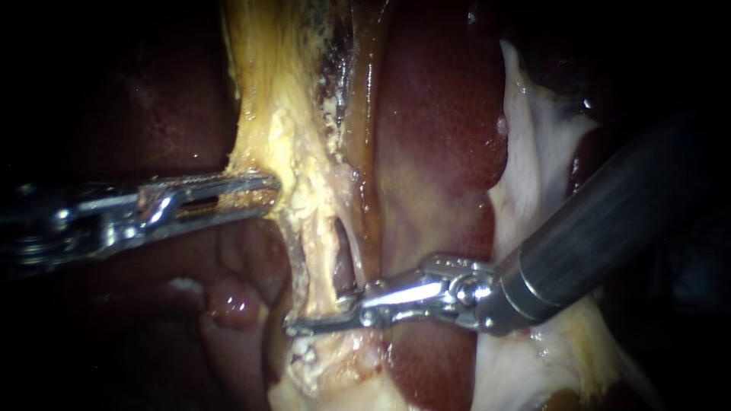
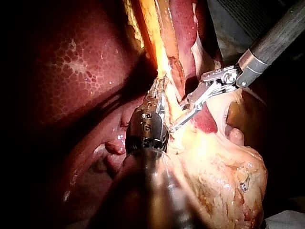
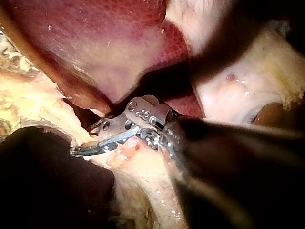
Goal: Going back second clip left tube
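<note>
Stretched up the middle is a yellowish band of tissue (image 1: pixel 282 129), which narrows into two thin tubes with a dark slit between them. The left tube (image 1: pixel 314 262) runs down to my right instrument (image 1: pixel 304 323). That instrument's slim jaws lie across the tube's lower end with a narrow gap between them, open; the right wrist view (image 3: pixel 83 143) shows the same gap. My left instrument (image 1: pixel 270 190) comes in level from the left, shut on the band's edge. In the left wrist view (image 2: pixel 159 90) it pulls that strand taut. I cannot make out a clip.
Dark red liver (image 1: pixel 442 137) lies just right of the tubes and under my right instrument's shaft (image 1: pixel 601 221). Pale whitish tissue (image 1: pixel 533 160) drapes further right. Pink lumpy tissue (image 1: pixel 236 301) sits below my left instrument. Fatty yellow tissue (image 2: pixel 224 162) bulges beside both instruments.
</note>
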You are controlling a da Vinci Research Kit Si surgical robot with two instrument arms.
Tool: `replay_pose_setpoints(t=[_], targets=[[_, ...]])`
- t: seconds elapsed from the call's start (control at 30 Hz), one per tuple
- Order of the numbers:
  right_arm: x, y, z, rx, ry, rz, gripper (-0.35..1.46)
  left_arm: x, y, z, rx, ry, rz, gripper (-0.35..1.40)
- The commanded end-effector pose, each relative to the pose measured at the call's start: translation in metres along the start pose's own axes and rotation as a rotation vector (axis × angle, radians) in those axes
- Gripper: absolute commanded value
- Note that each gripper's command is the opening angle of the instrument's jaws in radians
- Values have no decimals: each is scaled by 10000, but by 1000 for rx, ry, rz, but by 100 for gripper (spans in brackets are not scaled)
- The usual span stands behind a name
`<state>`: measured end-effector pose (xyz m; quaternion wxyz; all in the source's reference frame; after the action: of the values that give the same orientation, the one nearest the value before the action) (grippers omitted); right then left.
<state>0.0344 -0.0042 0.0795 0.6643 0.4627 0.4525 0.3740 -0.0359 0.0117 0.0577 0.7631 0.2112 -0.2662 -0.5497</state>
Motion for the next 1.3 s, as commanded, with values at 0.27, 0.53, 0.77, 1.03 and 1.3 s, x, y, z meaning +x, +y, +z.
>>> replay_pose_setpoints(t=[0.27,0.53,0.77,1.03,1.3], targets=[[2,-1,-3,-26,24,-40,39,0,-1,-1,0,-1,-1,-35],[16,-8,-20,-52,67,-229,58,1,0,-2,1,-1,0,-35],[22,-17,-58,-42,56,-395,59,1,2,-3,1,-1,1,-35],[42,-42,-114,-38,60,-543,60,2,2,-3,1,-1,1,-35],[74,-76,-169,-59,101,-619,60,3,2,-2,1,-1,1,-35]])
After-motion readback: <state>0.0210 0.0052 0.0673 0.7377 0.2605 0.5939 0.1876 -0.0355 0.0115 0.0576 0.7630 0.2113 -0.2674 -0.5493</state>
